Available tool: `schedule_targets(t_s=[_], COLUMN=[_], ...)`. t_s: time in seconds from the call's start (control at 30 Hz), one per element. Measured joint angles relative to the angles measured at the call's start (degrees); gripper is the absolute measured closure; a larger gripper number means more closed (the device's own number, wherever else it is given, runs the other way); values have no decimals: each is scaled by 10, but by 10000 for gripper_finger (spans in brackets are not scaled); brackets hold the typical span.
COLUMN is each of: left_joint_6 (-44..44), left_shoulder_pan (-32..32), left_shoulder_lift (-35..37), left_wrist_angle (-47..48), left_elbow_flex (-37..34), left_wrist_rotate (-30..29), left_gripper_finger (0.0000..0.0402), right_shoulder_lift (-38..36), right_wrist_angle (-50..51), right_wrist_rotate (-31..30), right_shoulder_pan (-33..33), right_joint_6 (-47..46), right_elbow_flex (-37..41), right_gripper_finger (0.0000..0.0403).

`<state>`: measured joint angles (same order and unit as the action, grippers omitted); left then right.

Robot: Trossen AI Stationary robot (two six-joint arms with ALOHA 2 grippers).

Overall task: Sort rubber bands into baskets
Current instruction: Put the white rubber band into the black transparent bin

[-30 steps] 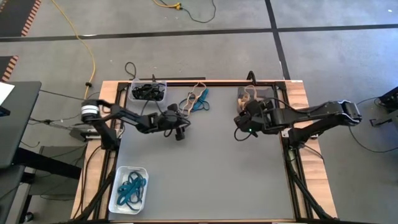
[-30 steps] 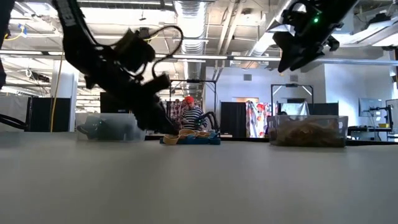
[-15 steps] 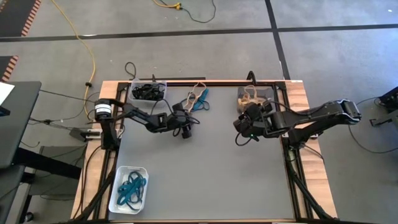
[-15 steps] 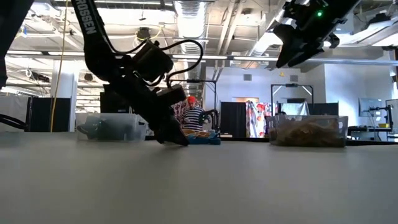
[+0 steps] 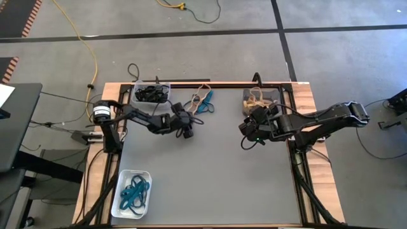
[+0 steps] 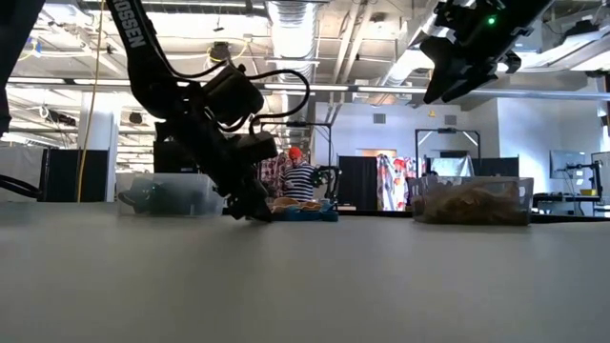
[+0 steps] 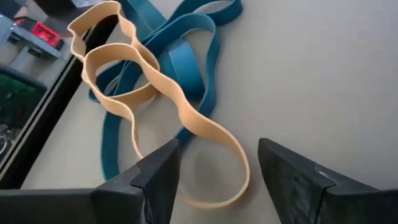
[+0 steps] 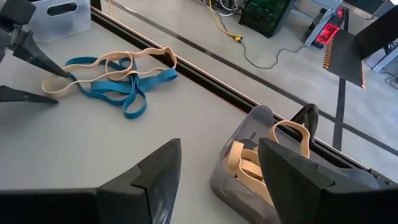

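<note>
My left gripper sits low on the table, jaws spread around the end of a tan rubber band tangled with teal rubber bands at upper centre. My right gripper hovers open, empty, beside the dark grey basket.

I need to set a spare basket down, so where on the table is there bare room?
The grey middle of the table, from both arms to the near edge, right of the white basket. The far edge is crowded: clear basket, loose rubber bands by the left end effector, dark basket.
</note>
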<state>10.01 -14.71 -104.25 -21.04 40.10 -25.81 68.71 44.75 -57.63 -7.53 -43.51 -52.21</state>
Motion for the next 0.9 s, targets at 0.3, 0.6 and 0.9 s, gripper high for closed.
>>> schedule_targets(t_s=[0.3, 0.6, 0.9], left_joint_6=[19, 94, 138], left_shoulder_pan=[-23, -11, -8], left_shoulder_lift=[1, 54, 207], left_wrist_angle=[8, 67, 137], left_elbow_flex=[1, 32, 104], left_wrist_rotate=[85, 138, 270], left_gripper_finger=[343, 400, 401], right_shoulder_lift=[0, 68, 202], right_wrist_angle=[0, -8, -195], right_wrist_rotate=[1, 4, -28], right_shoulder_pan=[0, -20, -12], right_joint_6=[-9, 42, 185], right_elbow_flex=[0, 0, 1], right_gripper_finger=[159, 159, 159])
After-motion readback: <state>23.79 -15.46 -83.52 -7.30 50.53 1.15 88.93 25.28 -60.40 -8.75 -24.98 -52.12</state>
